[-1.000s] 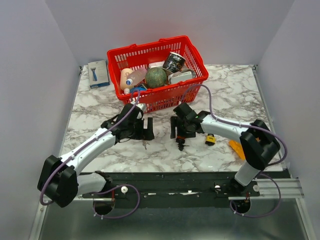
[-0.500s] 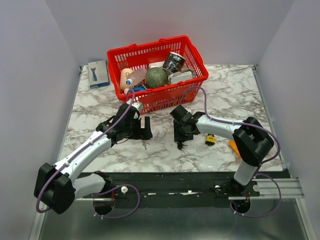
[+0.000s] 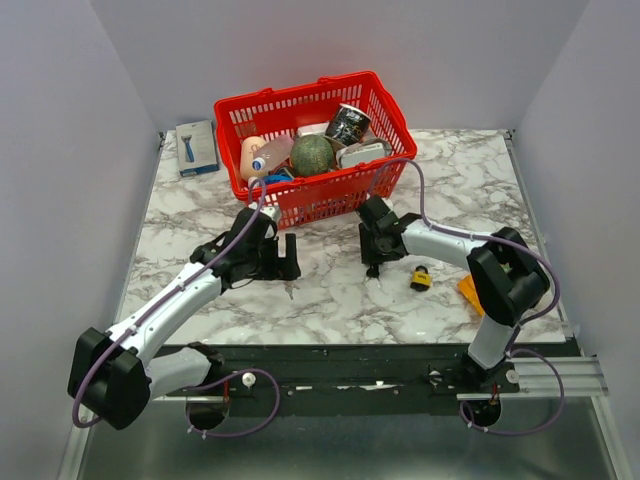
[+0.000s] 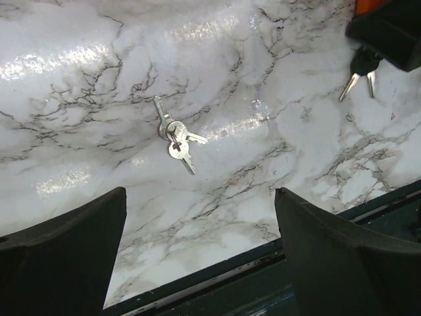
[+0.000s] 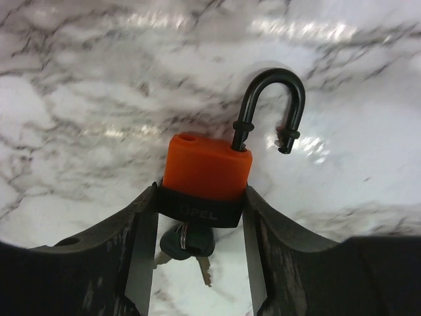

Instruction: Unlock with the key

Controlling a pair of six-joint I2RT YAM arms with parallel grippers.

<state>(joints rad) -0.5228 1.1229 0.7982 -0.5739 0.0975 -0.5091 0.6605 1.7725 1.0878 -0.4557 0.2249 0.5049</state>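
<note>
My right gripper (image 5: 200, 197) is shut on the black base of an orange padlock (image 5: 207, 168). Its black shackle (image 5: 273, 105) stands swung open, one end free. A dark-headed key (image 5: 187, 242) sits in the lock's underside, with a second key hanging from the ring. In the top view this gripper (image 3: 374, 252) is just in front of the basket. My left gripper (image 4: 200, 197) is open and empty, hovering over a bunch of silver keys (image 4: 174, 137) lying on the marble. In the top view the left gripper (image 3: 288, 257) is left of centre.
A red basket (image 3: 300, 205) full of items stands at the back. A small yellow padlock (image 3: 421, 277) and an orange object (image 3: 468, 293) lie to the right. A blue box (image 3: 196, 147) lies at the back left. The table's front edge (image 4: 217, 276) is below my left fingers.
My right gripper has moved right and toward the basket with the orange padlock in it. My left gripper has shifted slightly left and stayed open.
</note>
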